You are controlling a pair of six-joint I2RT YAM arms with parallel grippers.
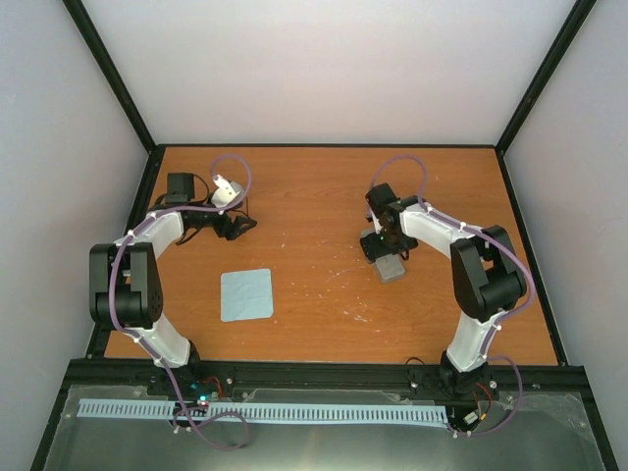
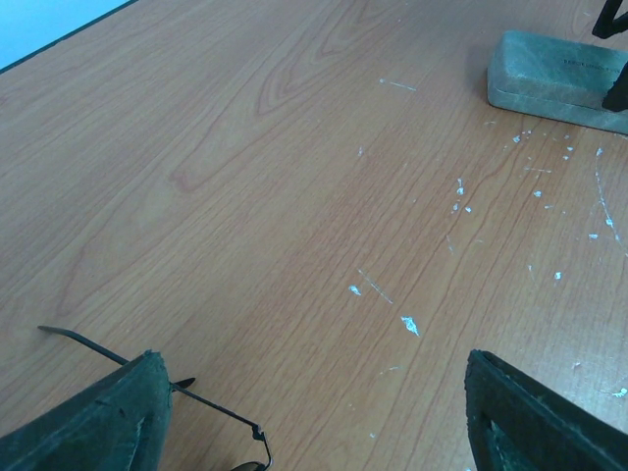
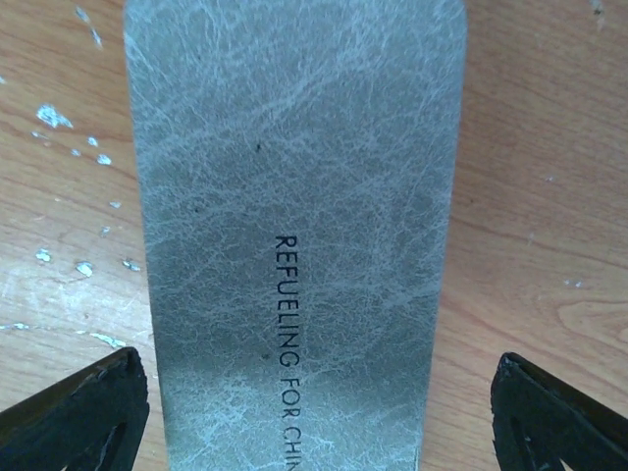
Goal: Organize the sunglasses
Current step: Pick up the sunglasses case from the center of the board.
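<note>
The sunglasses lie on the wooden table under my left gripper. Only a thin black arm and a bit of rim show, by the left finger. That gripper is open, its jaws wide apart and empty. In the top view my left gripper is at the back left, and the glasses are hard to make out beneath it. The grey case lies closed on the table. My right gripper is open, one finger on each side of the case, just above it. The case also shows in the top view and the left wrist view.
A light blue square cloth lies flat on the table, left of centre and nearer the arm bases. Black frame posts and pale walls enclose the table on three sides. White scuff marks dot the wood between cloth and case.
</note>
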